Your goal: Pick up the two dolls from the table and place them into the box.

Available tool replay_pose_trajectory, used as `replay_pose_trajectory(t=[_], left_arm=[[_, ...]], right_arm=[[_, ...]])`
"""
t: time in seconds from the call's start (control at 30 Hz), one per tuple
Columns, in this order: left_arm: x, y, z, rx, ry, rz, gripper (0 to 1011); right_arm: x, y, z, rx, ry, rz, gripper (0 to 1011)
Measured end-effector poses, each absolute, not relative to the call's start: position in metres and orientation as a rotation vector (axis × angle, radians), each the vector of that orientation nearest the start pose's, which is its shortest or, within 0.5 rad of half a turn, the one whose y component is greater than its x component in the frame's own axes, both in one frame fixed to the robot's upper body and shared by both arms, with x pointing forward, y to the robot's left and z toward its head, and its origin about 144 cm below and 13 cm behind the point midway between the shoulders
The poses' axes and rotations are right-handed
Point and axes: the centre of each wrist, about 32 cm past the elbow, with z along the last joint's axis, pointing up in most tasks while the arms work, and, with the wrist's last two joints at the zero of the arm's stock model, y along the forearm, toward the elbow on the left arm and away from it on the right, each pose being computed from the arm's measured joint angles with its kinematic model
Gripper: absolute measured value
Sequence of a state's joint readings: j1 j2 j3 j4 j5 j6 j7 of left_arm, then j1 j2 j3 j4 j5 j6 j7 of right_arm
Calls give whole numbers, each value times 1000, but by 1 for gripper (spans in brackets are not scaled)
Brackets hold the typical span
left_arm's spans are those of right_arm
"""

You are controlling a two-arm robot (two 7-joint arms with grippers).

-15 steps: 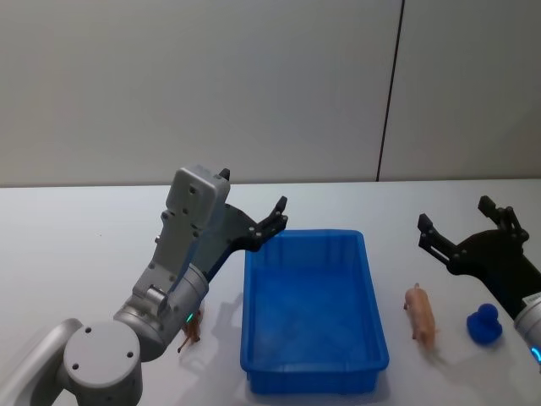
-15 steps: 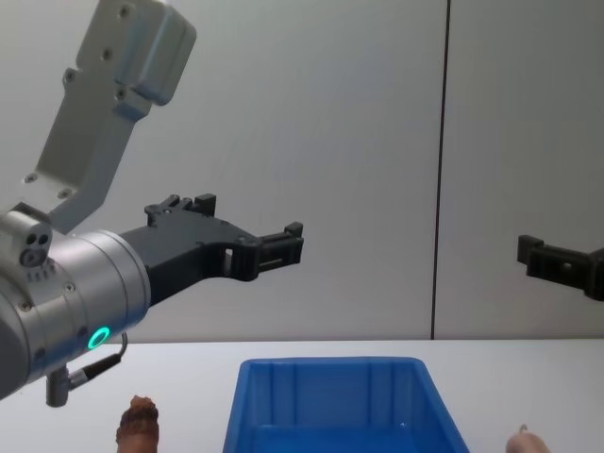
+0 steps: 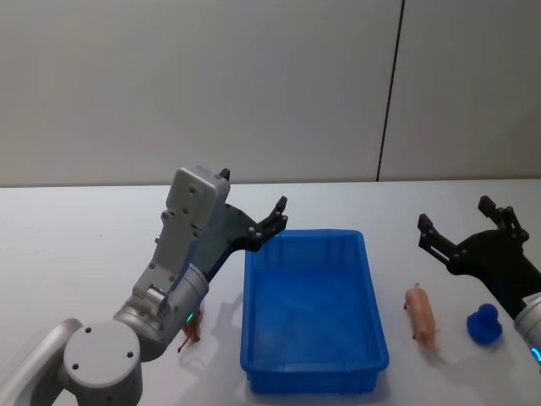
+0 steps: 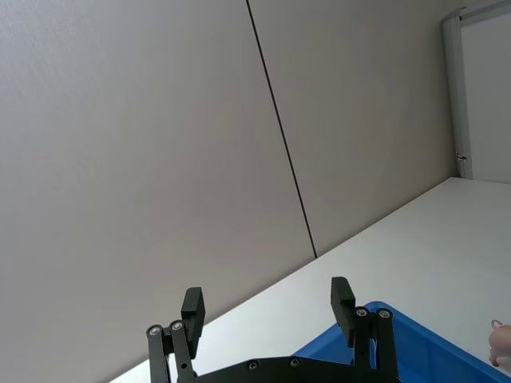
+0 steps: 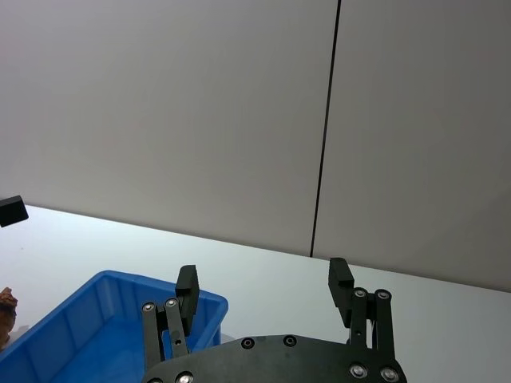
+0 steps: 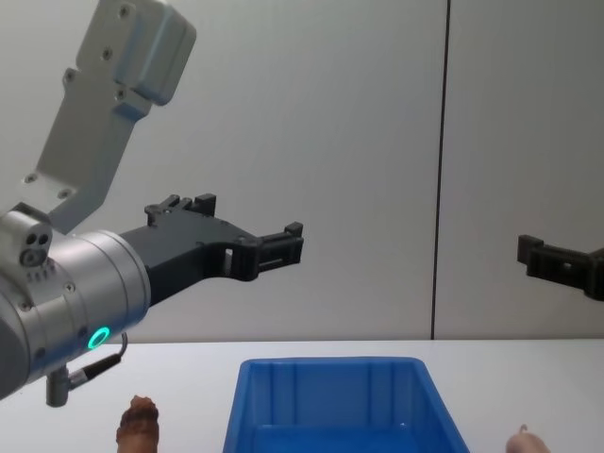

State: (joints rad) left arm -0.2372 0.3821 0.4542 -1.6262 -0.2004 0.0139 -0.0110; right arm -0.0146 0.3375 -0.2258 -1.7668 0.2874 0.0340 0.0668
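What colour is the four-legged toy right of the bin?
The small four-legged toy animal is tan-pink; clearest in the head view.

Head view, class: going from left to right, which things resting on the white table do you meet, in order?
brown animal doll → blue box → pink pig doll → small blue toy

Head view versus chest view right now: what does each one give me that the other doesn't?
Head only: the small blue toy and the pink pig doll in full on the table. Chest only: the top of the brown doll, clear of the left arm. Both: the blue box, the left gripper and the right gripper, both open and empty.
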Motion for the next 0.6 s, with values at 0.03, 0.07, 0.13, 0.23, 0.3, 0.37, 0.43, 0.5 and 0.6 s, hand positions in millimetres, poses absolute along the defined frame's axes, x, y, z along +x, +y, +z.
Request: replay_pose_trajectory(t=[0.03, 0.07, 0.13, 0.23, 0.3, 0.37, 0.43, 0.5, 0.6], left_arm=[[492, 198, 1204, 61, -268, 1124, 1001], [492, 198, 1204, 61, -268, 1124, 1001], [492, 198, 1204, 61, -268, 1124, 1001], [492, 198, 1204, 61, -268, 1124, 1001], [492, 198, 1204, 61, -268, 1124, 1001], [492, 198, 1204, 61, -268, 1124, 1001], [492, 198, 1204, 61, -268, 1124, 1001], [492, 198, 1204, 61, -268, 1124, 1001], [492, 198, 1204, 61, -268, 1124, 1001]], right_arm=[[443, -237, 1189, 26, -75, -1229, 1001], [443, -237, 1189, 26, -75, -1229, 1001], [443, -237, 1189, 25, -74, -1230, 1001], [444, -239, 1188, 20, -68, -1229, 1001], [444, -240, 1187, 16, -62, -1228, 1001], [444, -242, 1186, 5, -49, -1226, 1001], [444, -246, 1184, -9, -33, -1224, 1001], [444, -248, 1183, -21, -21, -1222, 1001], [443, -256, 1179, -49, 3, -1217, 1001]])
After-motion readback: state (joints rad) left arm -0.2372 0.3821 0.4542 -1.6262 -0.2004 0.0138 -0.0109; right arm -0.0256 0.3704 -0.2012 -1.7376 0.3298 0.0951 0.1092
